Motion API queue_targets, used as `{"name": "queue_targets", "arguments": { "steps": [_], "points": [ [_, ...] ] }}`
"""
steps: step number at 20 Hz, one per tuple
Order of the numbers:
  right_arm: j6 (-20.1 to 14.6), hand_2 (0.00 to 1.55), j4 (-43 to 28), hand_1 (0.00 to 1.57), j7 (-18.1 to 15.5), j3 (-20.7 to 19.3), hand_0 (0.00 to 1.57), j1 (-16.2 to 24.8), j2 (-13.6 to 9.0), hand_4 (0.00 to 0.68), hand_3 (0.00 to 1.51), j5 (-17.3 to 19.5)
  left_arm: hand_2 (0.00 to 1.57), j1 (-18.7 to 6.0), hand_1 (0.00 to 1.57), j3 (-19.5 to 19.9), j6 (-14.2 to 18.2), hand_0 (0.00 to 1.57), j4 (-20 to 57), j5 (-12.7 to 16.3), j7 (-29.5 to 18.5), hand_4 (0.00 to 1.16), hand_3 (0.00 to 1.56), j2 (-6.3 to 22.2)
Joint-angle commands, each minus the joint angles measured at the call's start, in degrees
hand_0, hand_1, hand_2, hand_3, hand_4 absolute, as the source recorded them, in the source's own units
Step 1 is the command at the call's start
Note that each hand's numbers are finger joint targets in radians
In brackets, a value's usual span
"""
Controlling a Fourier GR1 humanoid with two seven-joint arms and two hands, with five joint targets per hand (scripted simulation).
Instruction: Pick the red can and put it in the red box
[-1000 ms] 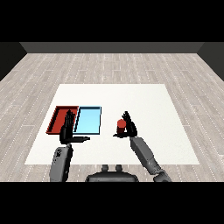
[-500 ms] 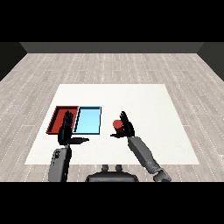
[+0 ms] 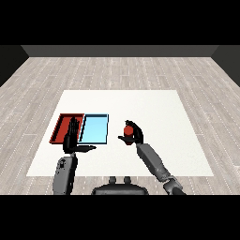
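Right robot hand (image 3: 135, 132) curling round the can (image 3: 127, 133), just right of the blue tray (image 3: 94, 129). Left robot hand (image 3: 72, 136) spread, hovering by the red tray (image 3: 62, 127), risking collision during carry; possibly landing in blue instead.

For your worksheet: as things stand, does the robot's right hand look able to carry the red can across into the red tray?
Probably yes. The right hand is curled round the red can. The light blue tray lies between it and the red tray, but it is low; the left hand hovers close by.
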Motion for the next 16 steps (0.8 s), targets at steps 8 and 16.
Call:
{"name": "queue_targets", "arguments": {
  "steps": [8, 16],
  "points": [
    [-4.9, 1.48, -4.8, 1.57, 8.0, -0.5, 1.57, 3.0, -1.7, 0.575, 1.43, 5.9, 0.0, 0.6, 0.0, 1.0, -1.2, 0.0, 1.3, -0.3, -3.0, 0.0, 0.0, 1.1],
    [-3.0, 1.49, -3.3, 1.57, 9.9, -3.9, 1.57, 0.3, -1.6, 0.582, 1.43, 8.9, 0.0, -0.1, 0.0, 1.2, 0.1, 0.0, 0.2, -0.1, -0.6, 0.0, 0.0, 0.8]
  ]
}}
